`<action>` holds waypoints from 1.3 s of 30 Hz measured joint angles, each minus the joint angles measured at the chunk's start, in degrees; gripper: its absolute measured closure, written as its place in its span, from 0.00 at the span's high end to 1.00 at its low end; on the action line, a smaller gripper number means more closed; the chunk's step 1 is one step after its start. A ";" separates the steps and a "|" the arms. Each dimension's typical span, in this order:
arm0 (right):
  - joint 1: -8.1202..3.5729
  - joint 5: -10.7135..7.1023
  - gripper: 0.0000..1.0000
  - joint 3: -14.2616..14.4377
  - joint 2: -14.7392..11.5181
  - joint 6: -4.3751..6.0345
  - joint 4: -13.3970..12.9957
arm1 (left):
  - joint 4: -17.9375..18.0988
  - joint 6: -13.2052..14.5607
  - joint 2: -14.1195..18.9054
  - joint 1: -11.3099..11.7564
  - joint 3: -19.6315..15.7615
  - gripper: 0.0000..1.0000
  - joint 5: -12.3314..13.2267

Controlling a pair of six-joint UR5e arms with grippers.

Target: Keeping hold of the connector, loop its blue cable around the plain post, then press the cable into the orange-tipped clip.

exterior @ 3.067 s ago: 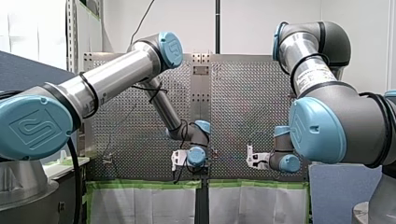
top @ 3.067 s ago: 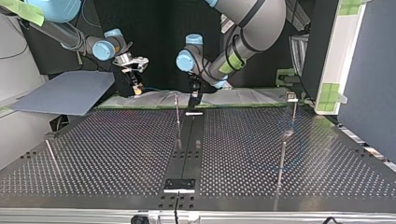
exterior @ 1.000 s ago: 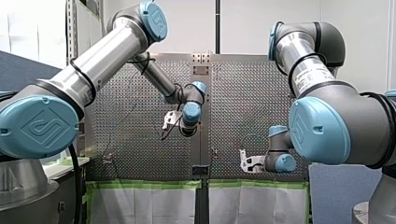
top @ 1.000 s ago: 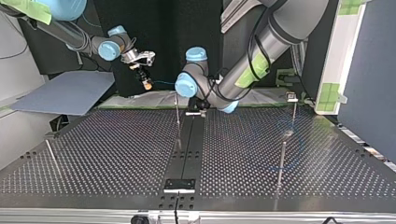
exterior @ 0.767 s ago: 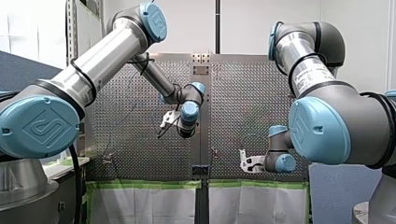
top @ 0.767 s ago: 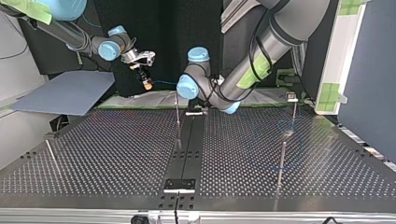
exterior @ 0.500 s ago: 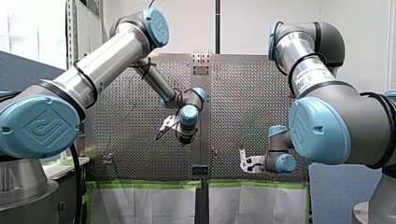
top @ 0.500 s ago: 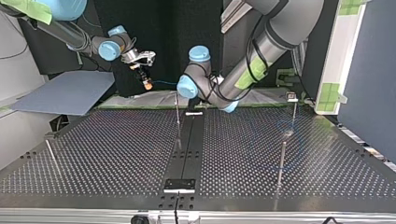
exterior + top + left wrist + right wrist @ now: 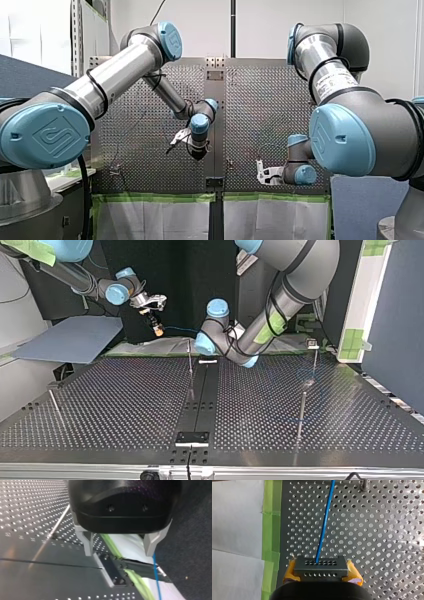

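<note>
In the right wrist view my right gripper (image 9: 321, 576) is shut on a grey connector block (image 9: 321, 566), gripped between its yellow pads (image 9: 289, 573). The blue cable (image 9: 325, 522) runs straight ahead from the block over the perforated plate. In the top view the same gripper (image 9: 157, 330) hangs above the table's far edge at the left, with the cable (image 9: 179, 329) trailing to the right. My left gripper (image 9: 119, 547) stands open with nothing between its metal fingers (image 9: 87, 542); the blue cable (image 9: 156, 580) passes just beyond one finger. A thin plain post (image 9: 190, 357) stands near the middle seam.
More thin posts rise from the table: one (image 9: 301, 412) at the top view's right, one with a small block head (image 9: 312, 344) behind it, one (image 9: 54, 405) at the left. Green tape and white sheeting (image 9: 237, 530) edge the plate. A grey panel (image 9: 70, 340) lies at the far left.
My left arm's wrist has risen and moved a little to the right in the top view. My right gripper has moved a little sideways and down.
</note>
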 joint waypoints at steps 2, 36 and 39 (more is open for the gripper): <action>0.05 -0.01 0.00 0.00 0.00 -0.01 0.03 | -1.24 -0.14 -0.02 0.26 0.11 1.00 0.51; 0.42 -0.06 0.00 -0.01 0.01 0.01 0.05 | -19.23 -1.85 -8.46 -0.53 11.12 1.00 8.39; 0.42 -0.09 0.00 0.00 -0.01 0.01 0.05 | -21.06 -1.92 -8.58 -0.45 12.25 1.00 8.90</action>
